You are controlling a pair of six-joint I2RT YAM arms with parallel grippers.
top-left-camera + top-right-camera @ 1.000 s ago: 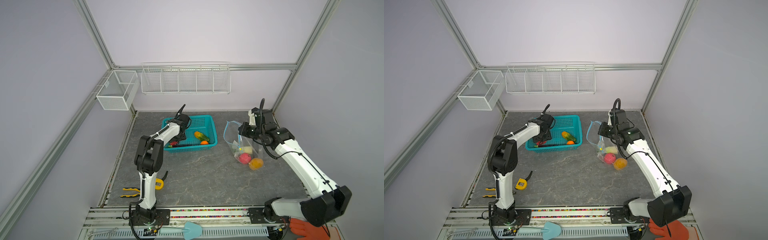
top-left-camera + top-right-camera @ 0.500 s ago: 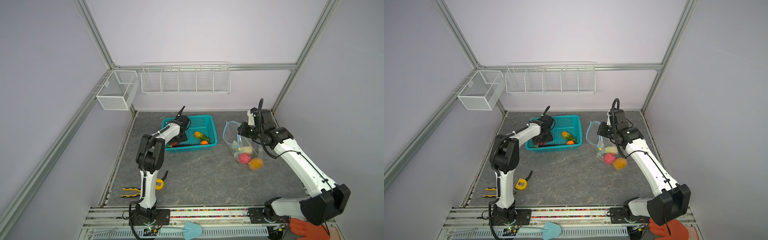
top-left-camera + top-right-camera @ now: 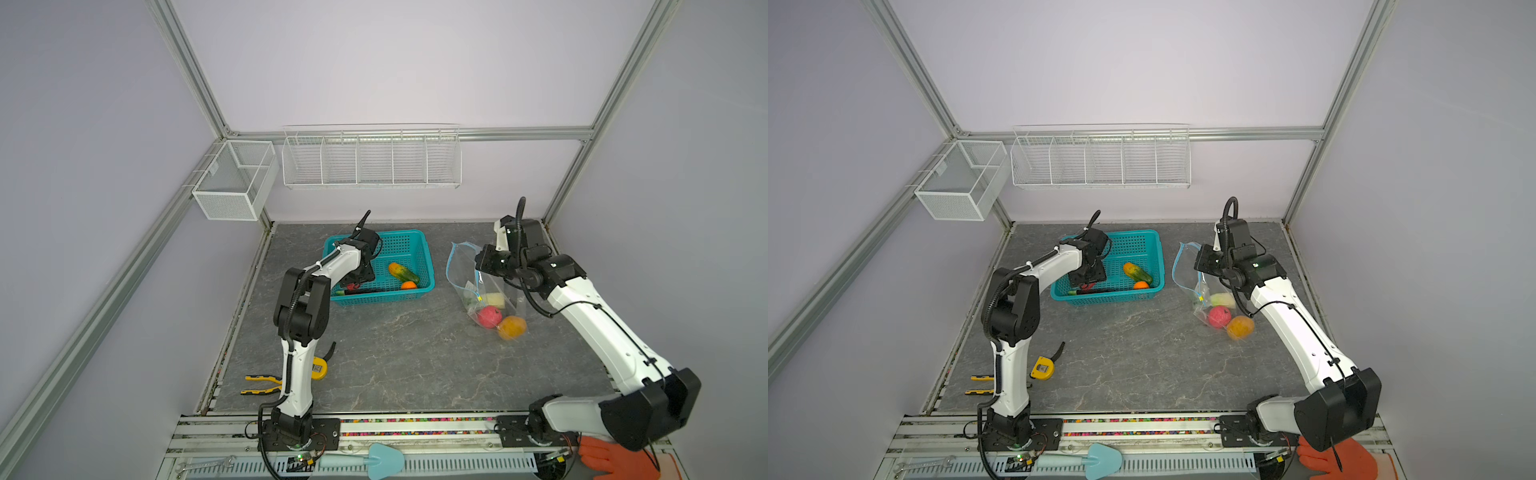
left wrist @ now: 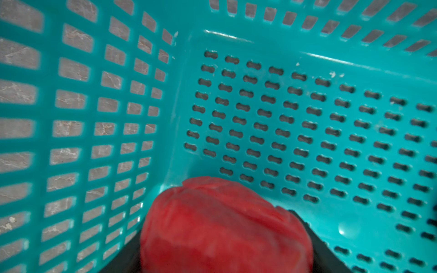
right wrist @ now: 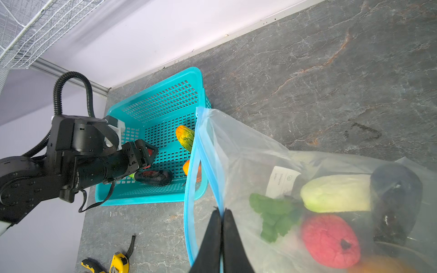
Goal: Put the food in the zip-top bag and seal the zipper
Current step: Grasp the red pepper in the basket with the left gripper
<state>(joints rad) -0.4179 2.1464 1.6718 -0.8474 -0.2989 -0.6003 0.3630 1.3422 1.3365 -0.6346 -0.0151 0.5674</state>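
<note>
In the left wrist view the red food piece (image 4: 224,227) was blurred, cropped by the frame edge, and hid most of the left gripper (image 4: 224,260); its grip could not be told. Through the zip-top bag (image 5: 248,153) in the right wrist view, an orange piece (image 5: 383,266) showed smeared and cropped.

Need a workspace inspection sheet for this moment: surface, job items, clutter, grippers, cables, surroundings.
Surface: grey stone tabletop, no spills seen.
Job's things: zip-top bag holds pink piece, orange piece, pale piece; zipper open; teal basket holds orange-green piece, dark piece.
Clutter: tape measure, pliers by left arm's base.
Grippers: left gripper around red piece in basket, grip unclear; right gripper shut on bag's mouth.
Cables: wrist hoses loop clear.
Surroundings: wire shelf, mesh box on walls.
</note>
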